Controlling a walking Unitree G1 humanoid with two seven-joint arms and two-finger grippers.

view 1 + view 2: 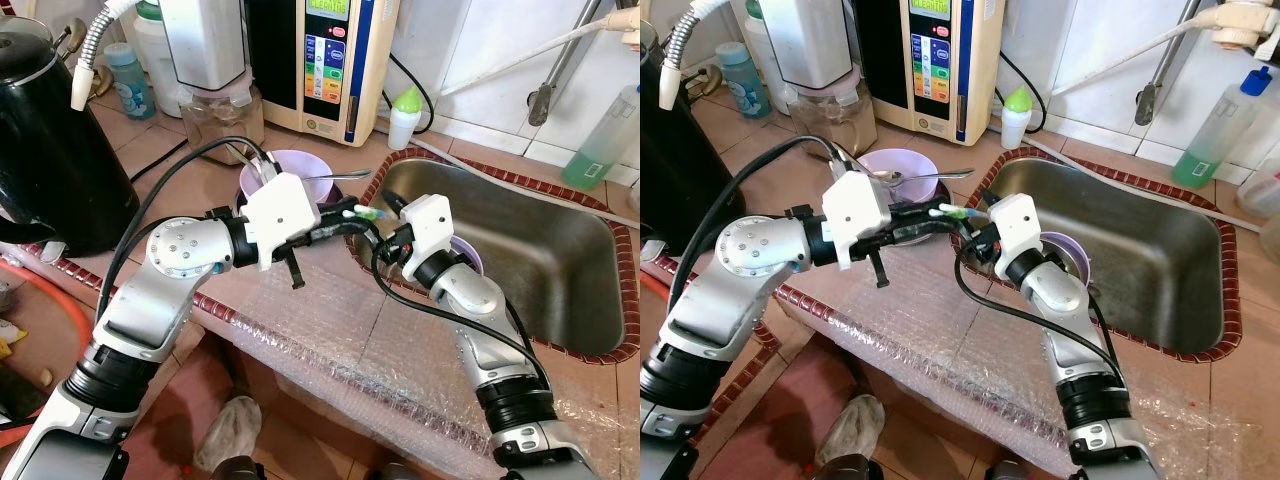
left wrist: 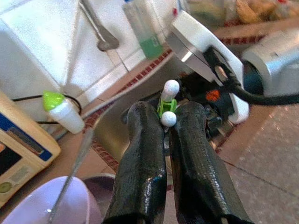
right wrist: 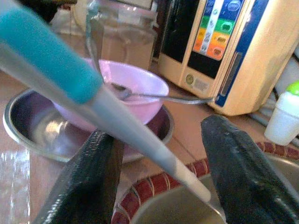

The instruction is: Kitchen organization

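Observation:
My left gripper [image 1: 345,218] reaches over the counter toward the sink, shut on thin utensils [image 2: 167,100] with green stems and white ball ends. A teal and clear handle [image 3: 117,121] of them runs between the fingers of my right gripper [image 1: 381,222], which is open and meets the left one at the sink's near left corner. A pink bowl [image 1: 290,165] holding a metal spoon [image 1: 335,177] rests in a steel bowl [image 3: 28,126] just behind the left gripper. A purple bowl [image 1: 1070,250] lies in the sink under my right forearm.
The steel sink [image 1: 540,260] fills the right side. Bubble wrap [image 1: 330,320] covers the front counter. A black kettle [image 1: 50,150] stands at the left, with a glass jar [image 1: 220,115], a water machine [image 1: 325,60] and a green-capped bottle [image 1: 403,115] behind. A bottle of green liquid [image 1: 605,140] stands far right.

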